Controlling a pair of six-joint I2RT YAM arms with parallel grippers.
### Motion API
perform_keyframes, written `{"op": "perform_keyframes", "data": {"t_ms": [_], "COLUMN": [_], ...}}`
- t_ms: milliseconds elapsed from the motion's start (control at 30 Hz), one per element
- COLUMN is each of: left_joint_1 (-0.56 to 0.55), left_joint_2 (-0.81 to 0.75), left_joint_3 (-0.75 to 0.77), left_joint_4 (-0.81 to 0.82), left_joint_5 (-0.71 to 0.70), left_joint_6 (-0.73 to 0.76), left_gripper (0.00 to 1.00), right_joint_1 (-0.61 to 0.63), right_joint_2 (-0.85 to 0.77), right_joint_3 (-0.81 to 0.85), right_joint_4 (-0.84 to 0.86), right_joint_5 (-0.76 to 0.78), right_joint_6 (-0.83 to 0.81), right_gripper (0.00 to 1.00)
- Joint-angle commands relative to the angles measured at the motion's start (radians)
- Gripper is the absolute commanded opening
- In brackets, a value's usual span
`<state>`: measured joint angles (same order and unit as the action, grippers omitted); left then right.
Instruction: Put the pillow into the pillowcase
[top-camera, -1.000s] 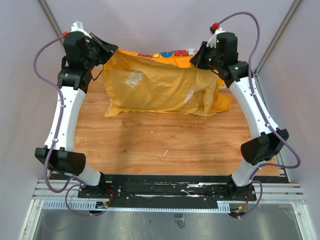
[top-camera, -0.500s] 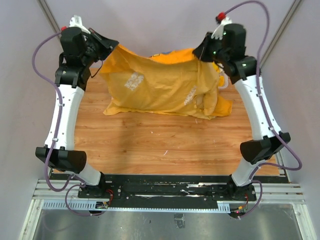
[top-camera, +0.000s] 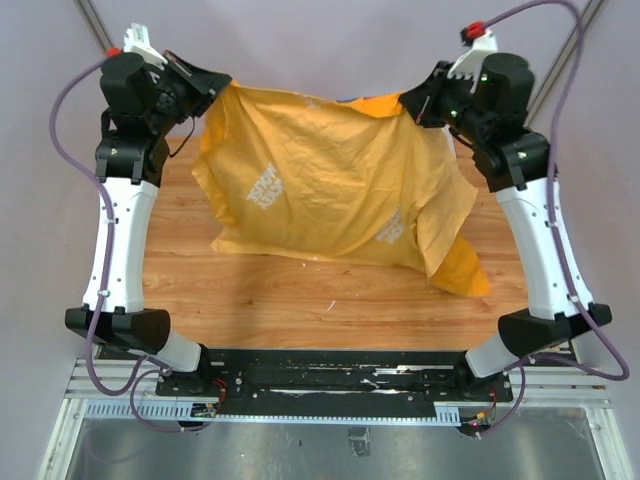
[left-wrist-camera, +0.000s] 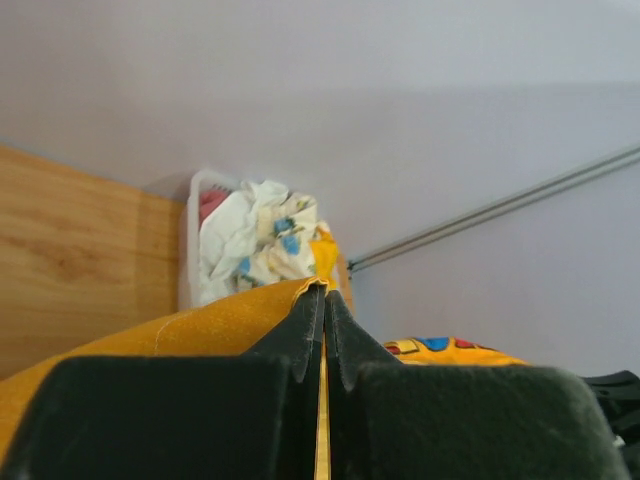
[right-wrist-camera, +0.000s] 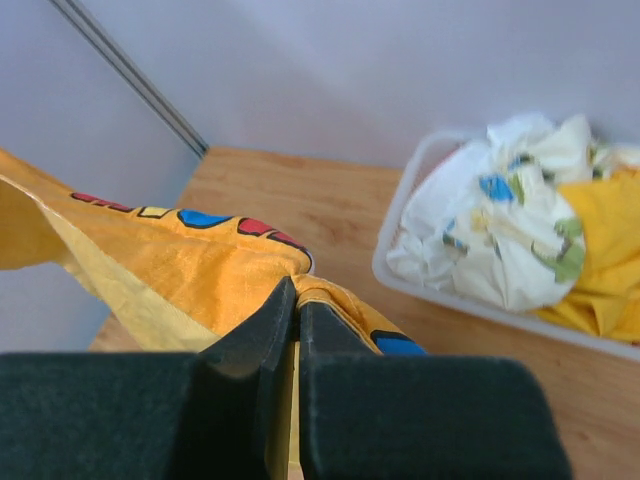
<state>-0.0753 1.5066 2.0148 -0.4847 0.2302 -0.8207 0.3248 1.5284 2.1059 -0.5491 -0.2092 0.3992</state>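
Observation:
The orange-yellow pillowcase (top-camera: 330, 180) hangs stretched between my two grippers above the wooden table, plain side toward the top camera, and its lower right corner droops lowest. My left gripper (top-camera: 222, 85) is shut on its upper left corner; in the left wrist view the yellow hem (left-wrist-camera: 230, 320) runs between the closed tips of the left gripper (left-wrist-camera: 324, 290). My right gripper (top-camera: 408, 100) is shut on the upper right corner. The right wrist view shows coloured letters on the pillowcase (right-wrist-camera: 180, 270) beside the right gripper (right-wrist-camera: 297, 285). The pillow is out of view.
A white basket (right-wrist-camera: 430, 275) of crumpled white patterned and yellow cloths (right-wrist-camera: 500, 220) stands on the table by the back wall, also seen in the left wrist view as the basket (left-wrist-camera: 190, 250). Bare wooden table (top-camera: 300, 300) lies below the hanging cloth. Purple walls close in the sides and the back.
Both arms have risen and spread apart, lifting the pillowcase off the table and pulling its top edge taut. The cloth now hangs larger and nearer the camera.

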Motion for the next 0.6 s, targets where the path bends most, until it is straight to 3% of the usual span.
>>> {"op": "perform_keyframes", "data": {"t_ms": [0, 167, 333, 567], "left_joint_1": [0.010, 0.011, 0.011, 0.011], "left_joint_2": [-0.036, -0.059, -0.059, -0.036], "left_joint_3": [-0.175, -0.306, -0.355, -0.088], "left_joint_4": [0.119, 0.172, 0.213, 0.127], "left_joint_5": [0.036, 0.043, 0.068, 0.063], "left_joint_6": [-0.022, -0.029, -0.049, -0.035], "left_gripper": [0.00, 0.00, 0.00, 0.00], "right_joint_1": [-0.006, -0.005, -0.005, -0.006], "right_joint_2": [0.044, 0.063, 0.047, -0.057], "right_joint_3": [-0.206, -0.323, -0.288, -0.062], "right_joint_4": [0.089, 0.116, 0.106, 0.090], "right_joint_5": [-0.001, 0.009, -0.001, 0.012], "right_joint_6": [0.020, 0.030, 0.038, -0.024], "right_gripper": [0.01, 0.01, 0.01, 0.01]}}
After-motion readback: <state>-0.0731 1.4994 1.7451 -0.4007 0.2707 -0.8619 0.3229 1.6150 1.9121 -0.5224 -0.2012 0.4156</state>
